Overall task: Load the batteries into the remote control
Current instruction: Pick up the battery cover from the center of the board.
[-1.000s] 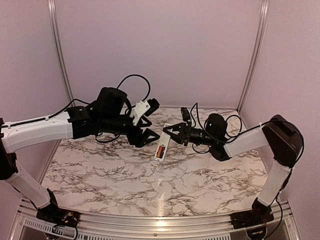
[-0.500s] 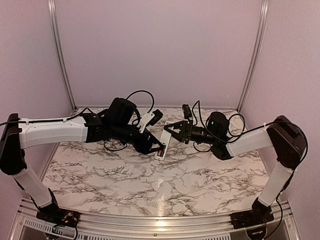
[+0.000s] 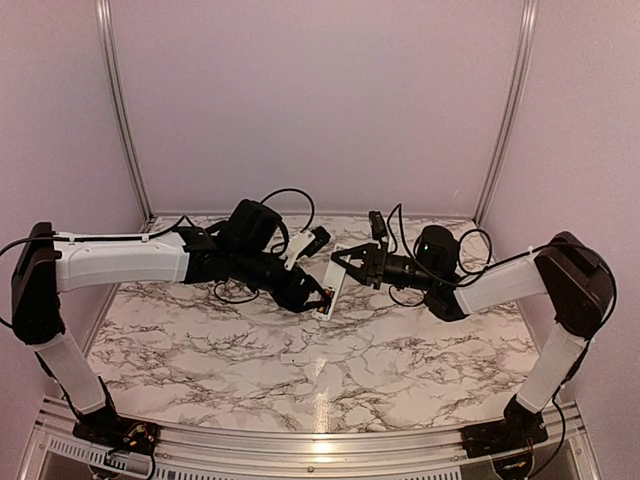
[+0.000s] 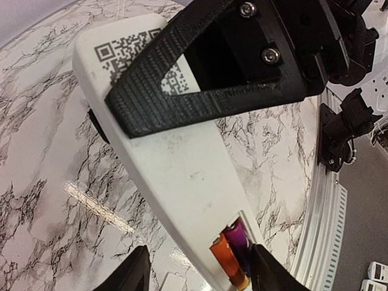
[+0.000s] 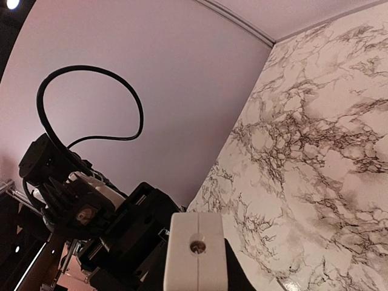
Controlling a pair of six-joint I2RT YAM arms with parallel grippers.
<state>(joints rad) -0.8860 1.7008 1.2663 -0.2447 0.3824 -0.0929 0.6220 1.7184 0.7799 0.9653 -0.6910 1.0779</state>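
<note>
The white remote control hangs tilted near the middle of the marble table, with my right gripper shut on its upper end. The left wrist view shows its back, a QR mark near the top and a black right finger across it. Two batteries lie side by side in the open bay at its lower end, one orange, one dark purple-black. My left gripper is open and straddles that end. One fingertip is next to the bay and the other stands apart. The remote's end face shows at the bottom of the right wrist view.
A small flat white piece lies on the marble table below the remote's lower end. Pale walls close the back and both sides. Black cables loop above both wrists.
My left arm has reached right and down until its jaws flank the remote's battery end, and the jaws have narrowed. The right gripper keeps its hold on the remote, almost still.
</note>
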